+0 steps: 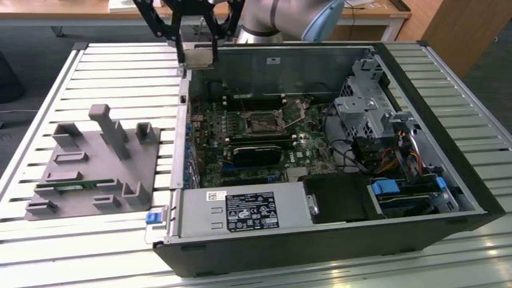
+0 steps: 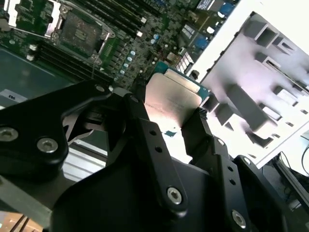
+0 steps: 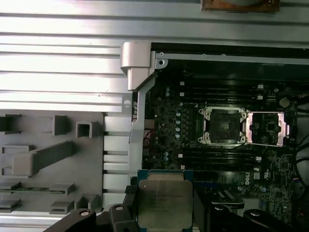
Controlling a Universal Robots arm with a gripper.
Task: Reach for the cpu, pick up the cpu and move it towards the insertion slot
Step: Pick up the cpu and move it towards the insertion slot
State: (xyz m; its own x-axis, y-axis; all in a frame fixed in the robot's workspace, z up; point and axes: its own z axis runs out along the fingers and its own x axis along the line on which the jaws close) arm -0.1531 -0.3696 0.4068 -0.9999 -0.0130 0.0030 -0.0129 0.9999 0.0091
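My gripper [image 1: 198,59] is shut on the cpu [image 1: 198,55], a flat silver square with a pale rim. It hangs in the air over the far corner of the open computer case, at the exterior view's left. Both wrist views show the cpu [image 2: 171,104] [image 3: 164,203] clamped between the black fingers [image 2: 140,130]. The insertion slot [image 1: 262,123] is a dark square socket in a silver frame on the motherboard, lower and toward the exterior view's right of the chip. It also appears in both wrist views [image 2: 82,29] [image 3: 222,126], with its metal cover plate [image 3: 268,129] swung open beside it.
A grey fixture tray [image 1: 96,162] with upright blocks lies on the slatted table at the exterior view's left, with a green memory stick [image 1: 76,187] in it. Inside the case are a power supply [image 1: 240,210], a metal drive cage [image 1: 368,108] and cables [image 1: 400,159].
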